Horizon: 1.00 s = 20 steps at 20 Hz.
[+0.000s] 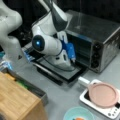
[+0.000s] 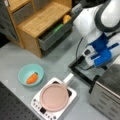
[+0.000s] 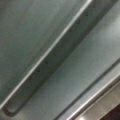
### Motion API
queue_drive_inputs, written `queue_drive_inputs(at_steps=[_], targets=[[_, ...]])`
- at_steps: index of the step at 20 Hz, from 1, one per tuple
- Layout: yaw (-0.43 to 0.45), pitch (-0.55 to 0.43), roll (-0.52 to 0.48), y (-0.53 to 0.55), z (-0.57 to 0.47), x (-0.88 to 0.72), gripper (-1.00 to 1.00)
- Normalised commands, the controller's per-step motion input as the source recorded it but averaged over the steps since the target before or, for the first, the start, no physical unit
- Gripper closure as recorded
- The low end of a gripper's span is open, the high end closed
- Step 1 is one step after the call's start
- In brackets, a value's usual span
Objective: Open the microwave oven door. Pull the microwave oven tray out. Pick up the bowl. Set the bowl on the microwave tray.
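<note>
Wrist view fills with the flat grey metal tray (image 3: 75,67) and its low rim; in a front view, the dark glass door (image 1: 60,71) lies folded down onto the grey worktop (image 1: 67,97), the gripper (image 1: 73,60) above it (jaws' state unclear), the pale teal bowl (image 2: 31,74) well apart.

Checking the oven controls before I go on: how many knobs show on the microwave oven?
3. They sit in a vertical column on the microwave oven's panel, at a front view's right: top, middle, bottom. None seems hidden.

Both front views are soft and blurry under even overhead light — faint glare streaks the microwave oven (image 1: 100,32) top, and dim shadows pool beneath the arm. The wrist view is soft — the grey tray and its rim still show.
</note>
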Motion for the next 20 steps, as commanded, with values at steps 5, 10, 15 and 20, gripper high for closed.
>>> queue_drive_inputs(at_steps=[5,10,15,20], targets=[[-0.114,-0.121,0.058,0.3,-0.08,0.09,-1.0],[-0.119,-0.169,-0.049,0.23,-0.04,0.07,-1.0],[-0.102,-0.145,-0.032,0.13,-0.01,0.0,-1.0],[-0.088,-0.107,0.013,0.08,0.02,-0.04,-1.0]])
